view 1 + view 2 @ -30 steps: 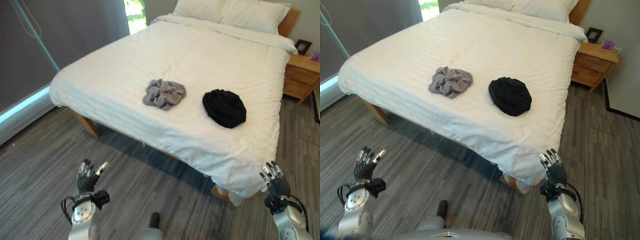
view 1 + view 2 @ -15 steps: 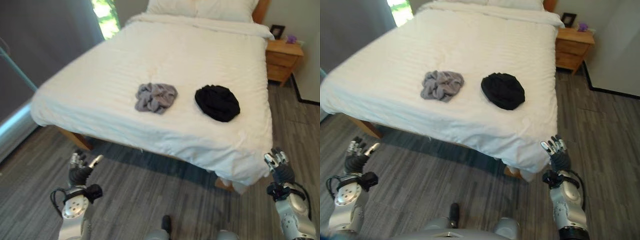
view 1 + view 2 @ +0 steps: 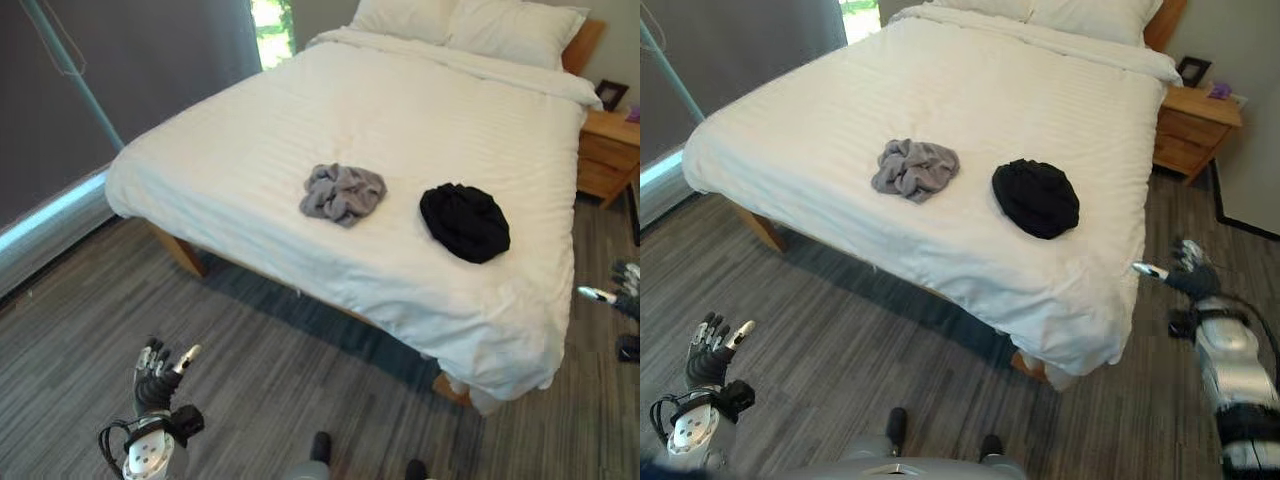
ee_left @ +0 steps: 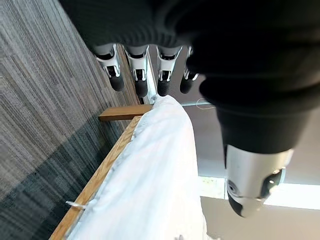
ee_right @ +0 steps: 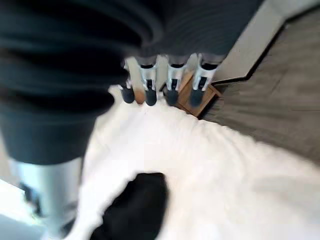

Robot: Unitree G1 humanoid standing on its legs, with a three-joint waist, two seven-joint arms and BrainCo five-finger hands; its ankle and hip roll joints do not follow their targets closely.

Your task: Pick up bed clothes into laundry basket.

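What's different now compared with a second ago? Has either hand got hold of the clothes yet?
Not yet. The right hand has lifted and swung out beside the bed's foot corner, fingers open, near the black garment. The left hand stays low over the floor, open and empty. The camera shifted; the grey garment and black garment lie where they were, untouched.

A wide wooden-framed bed (image 3: 180,250) under a white striped duvet (image 3: 420,110) stands on grey wood-plank flooring (image 3: 70,330). Two white pillows (image 3: 460,22) lie at its head. A wooden nightstand (image 3: 1195,130) carries a dark picture frame (image 3: 1190,70). A dark grey blind (image 3: 130,60) leaves a bright window gap (image 3: 268,18).
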